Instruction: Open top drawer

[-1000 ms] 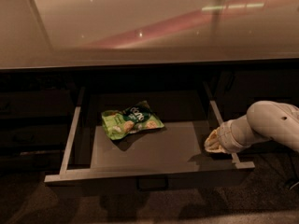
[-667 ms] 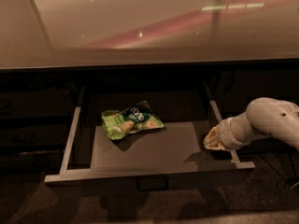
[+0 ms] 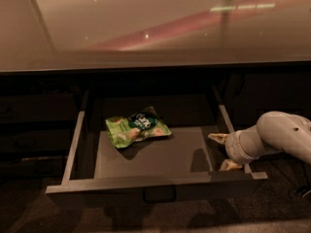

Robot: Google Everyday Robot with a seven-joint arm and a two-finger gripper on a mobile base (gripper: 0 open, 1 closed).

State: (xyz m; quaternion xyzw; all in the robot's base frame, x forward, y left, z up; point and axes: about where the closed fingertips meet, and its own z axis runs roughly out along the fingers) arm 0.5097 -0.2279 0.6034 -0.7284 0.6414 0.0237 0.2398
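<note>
The top drawer (image 3: 146, 182) stands pulled far out below the counter, its pale rim and rails framing a grey floor. Its dark loop handle (image 3: 159, 194) hangs at the middle of the front. My gripper (image 3: 224, 152) is at the drawer's right side, near the front corner and next to the right rail (image 3: 227, 120). It is open, with one pale fingertip (image 3: 216, 138) pointing into the drawer and the other (image 3: 230, 165) lower, by the rail. Nothing is held between them.
A green snack bag (image 3: 137, 127) lies on the drawer floor toward the back left. A glossy countertop (image 3: 146, 23) overhangs the drawer. Dark cabinet fronts (image 3: 34, 125) flank it on both sides. My white arm (image 3: 284, 136) reaches in from the right.
The gripper's fingertips now stand farther apart than before, at nearly the same spot by the right rail. The drawer and the bag have moved slightly farther out.
</note>
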